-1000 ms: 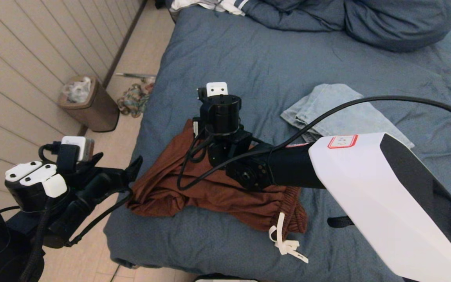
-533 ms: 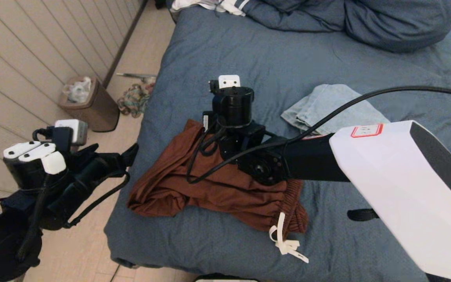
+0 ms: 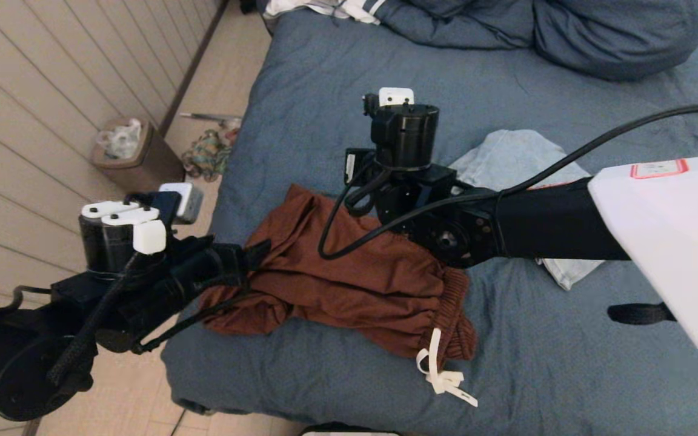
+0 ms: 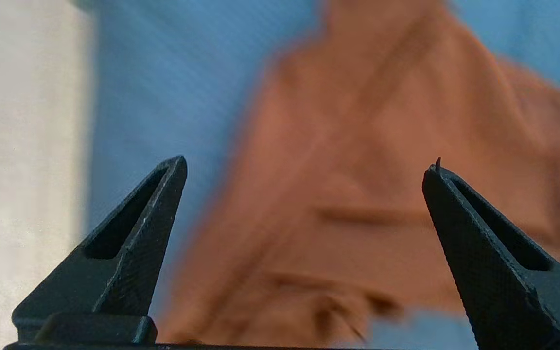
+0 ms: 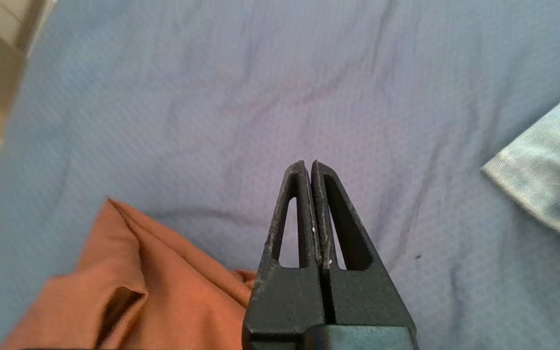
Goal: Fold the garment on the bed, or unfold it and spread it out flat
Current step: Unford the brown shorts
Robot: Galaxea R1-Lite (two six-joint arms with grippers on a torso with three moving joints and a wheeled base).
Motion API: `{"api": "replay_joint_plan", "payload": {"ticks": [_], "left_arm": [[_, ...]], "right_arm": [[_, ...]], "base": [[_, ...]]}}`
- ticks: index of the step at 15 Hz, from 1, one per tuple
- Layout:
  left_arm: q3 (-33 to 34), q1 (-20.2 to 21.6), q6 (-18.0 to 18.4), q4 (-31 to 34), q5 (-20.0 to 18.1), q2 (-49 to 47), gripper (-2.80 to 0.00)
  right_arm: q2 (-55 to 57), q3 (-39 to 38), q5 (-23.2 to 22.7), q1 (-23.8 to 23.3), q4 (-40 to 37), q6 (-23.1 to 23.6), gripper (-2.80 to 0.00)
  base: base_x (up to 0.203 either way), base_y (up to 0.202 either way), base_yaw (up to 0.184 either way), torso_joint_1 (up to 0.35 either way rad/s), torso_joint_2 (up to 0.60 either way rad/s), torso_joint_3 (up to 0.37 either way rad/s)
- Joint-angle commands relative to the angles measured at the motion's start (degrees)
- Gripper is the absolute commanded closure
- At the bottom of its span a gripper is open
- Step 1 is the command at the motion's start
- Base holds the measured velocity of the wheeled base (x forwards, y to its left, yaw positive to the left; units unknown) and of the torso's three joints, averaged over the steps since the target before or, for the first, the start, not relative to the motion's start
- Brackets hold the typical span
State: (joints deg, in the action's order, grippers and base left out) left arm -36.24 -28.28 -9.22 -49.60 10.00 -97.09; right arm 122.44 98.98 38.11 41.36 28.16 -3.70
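A crumpled rust-brown garment (image 3: 355, 284) with a white drawstring (image 3: 440, 369) lies near the front left of the slate-blue bed (image 3: 337, 79). My left gripper (image 3: 258, 251) reaches in from the bed's left side to the garment's left edge. It is open, its fingers wide apart (image 4: 309, 163), with the brown garment (image 4: 358, 170) blurred beyond them. My right gripper (image 5: 308, 164) is shut and holds nothing. It hovers over bare sheet (image 5: 212, 97) just past the garment's far edge (image 5: 129, 272). In the head view its fingers are hidden under the wrist (image 3: 403, 139).
A folded light-blue denim piece (image 3: 506, 163) lies right of the right wrist. Bunched blue bedding (image 3: 567, 30) fills the bed's far end. On the floor to the left stand a brown bin (image 3: 137, 160) and a cloth heap (image 3: 206, 154), by the panelled wall.
My left arm has swung right from beside the bed to the garment's left edge. My right arm has drawn back and to the right, off the garment, uncovering its far part.
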Motion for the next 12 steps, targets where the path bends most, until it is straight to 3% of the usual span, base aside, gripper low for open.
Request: {"api": "replay_joint_plan", "payload": {"ticks": [1, 2, 4, 7, 10, 12], "left_arm": [[-5.0, -2.9, -0.2, 4.1, 0.0, -1.0, -0.90], [-8.2, -3.7, -0.4, 7.7, 0.0, -1.3, 0.00], [-14.9, -6.8, -1.9, 16.7, -0.5, -2.2, 0.00], [-25.5, -11.6, -3.7, 26.0, -1.6, -5.1, 0.00], [-30.4, -13.4, -4.4, 28.1, -1.5, -11.1, 0.00], [-34.8, -13.5, -4.5, 28.4, -0.5, -15.0, 0.00]], "right_arm": [[-5.7, -3.5, 0.1, -1.4, -0.1, -0.4, 0.00], [-8.2, -6.4, 0.0, -1.7, -0.8, -0.6, 0.00], [-14.7, -12.4, -0.3, -2.0, -4.9, -1.1, 0.00], [-25.2, -17.6, -4.4, -2.6, -16.7, -6.9, 0.00], [-30.7, -16.1, -17.4, -5.0, -35.8, -14.6, 0.00], [-31.3, -11.8, -27.1, -7.6, -42.5, -21.3, 0.00]], "base": [[0.000, 0.000, 0.000, 0.000, 0.00, 0.000], [0.000, 0.000, 0.000, 0.000, 0.00, 0.000], [0.000, 0.000, 0.000, 0.000, 0.00, 0.000], [0.000, 0.000, 0.000, 0.000, 0.00, 0.000], [0.000, 0.000, 0.000, 0.000, 0.00, 0.000], [0.000, 0.000, 0.000, 0.000, 0.00, 0.000]]}}
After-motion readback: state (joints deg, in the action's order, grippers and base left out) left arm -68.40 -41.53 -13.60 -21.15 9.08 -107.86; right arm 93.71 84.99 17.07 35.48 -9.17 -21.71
